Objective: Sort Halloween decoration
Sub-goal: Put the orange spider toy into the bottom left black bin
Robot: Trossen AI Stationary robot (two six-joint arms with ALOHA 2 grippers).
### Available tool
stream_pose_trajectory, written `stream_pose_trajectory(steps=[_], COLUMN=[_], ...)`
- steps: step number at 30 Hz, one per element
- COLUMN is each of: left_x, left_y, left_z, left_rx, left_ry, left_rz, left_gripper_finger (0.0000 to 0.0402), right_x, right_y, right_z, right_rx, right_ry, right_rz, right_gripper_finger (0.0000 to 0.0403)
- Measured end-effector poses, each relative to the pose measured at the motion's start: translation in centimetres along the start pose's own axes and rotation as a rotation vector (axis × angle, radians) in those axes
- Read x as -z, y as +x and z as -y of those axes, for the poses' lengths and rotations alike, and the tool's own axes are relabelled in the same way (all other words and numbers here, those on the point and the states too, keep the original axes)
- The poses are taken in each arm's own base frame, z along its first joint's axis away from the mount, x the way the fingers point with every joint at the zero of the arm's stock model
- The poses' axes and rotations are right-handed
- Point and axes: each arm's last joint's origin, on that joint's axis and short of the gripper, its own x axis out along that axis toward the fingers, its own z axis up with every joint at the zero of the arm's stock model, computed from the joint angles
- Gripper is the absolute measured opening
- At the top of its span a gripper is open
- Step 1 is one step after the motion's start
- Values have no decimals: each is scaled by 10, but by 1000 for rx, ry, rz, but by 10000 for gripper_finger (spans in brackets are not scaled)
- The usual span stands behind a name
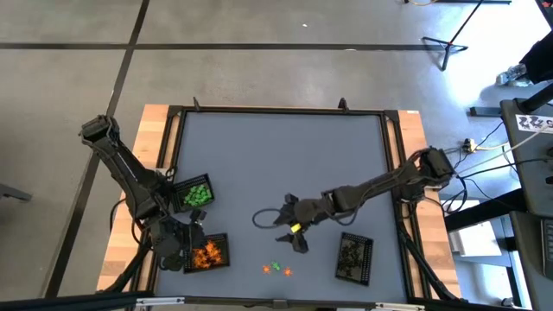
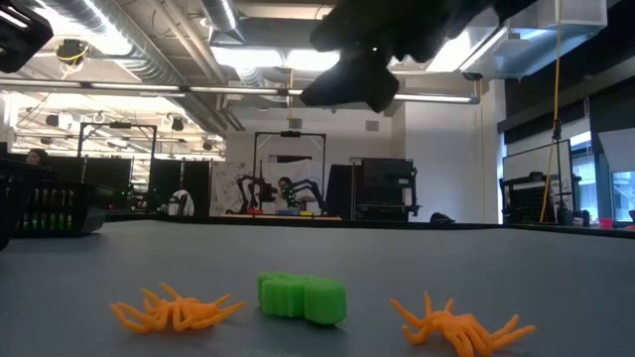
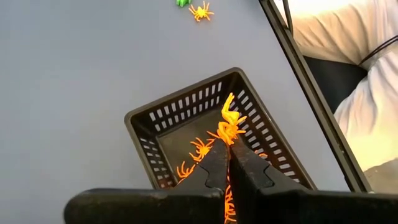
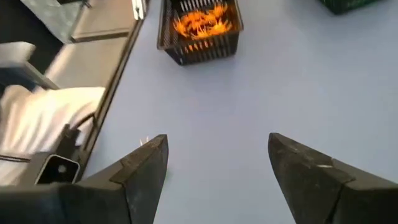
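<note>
light: bright, even | source: ceiling strip lights (image 2: 248, 59) | glare: white cloth (image 3: 367, 81) blown out | blur: near spiders (image 2: 174, 309) soft

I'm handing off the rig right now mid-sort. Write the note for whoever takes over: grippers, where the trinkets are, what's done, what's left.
Left gripper: shut on an orange spider, held over the orange tray at the front left; not yet dropped.
Right gripper: open, empty, hovering mid-table above the loose pieces.
Sorted so far: orange pieces in the orange tray, green ones in the green tray just behind it, dark ones in the black tray at the front right.
Left on the mat near the front edge: two orange spiders and one green trinket between them.
</note>
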Motion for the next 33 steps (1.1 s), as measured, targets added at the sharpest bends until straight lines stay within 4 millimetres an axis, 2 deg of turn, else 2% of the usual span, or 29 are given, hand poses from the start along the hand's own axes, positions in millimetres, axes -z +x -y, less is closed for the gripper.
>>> stream_pose_trajectory(steps=[9, 16, 24, 33], left_x=[-2, -3, -4, -4], left_y=[0, 0, 0, 0], left_z=[3, 4, 4, 3], left_rx=[52, 91, 65, 32], left_ry=[-12, -20, -22, -23], left_rz=[4, -4, 18, 39], left_gripper_finger=[0, 0, 0, 0], right_x=[13, 23, 29, 48], right_y=[1, 2, 11, 29], right_z=[-32, -46, -42, -36], right_rx=[-6, 1, 42, 74], right_ry=[-3, -2, 13, 20], right_rz=[-24, -56, -77, -165], right_gripper_finger=[275, 275, 275, 275])
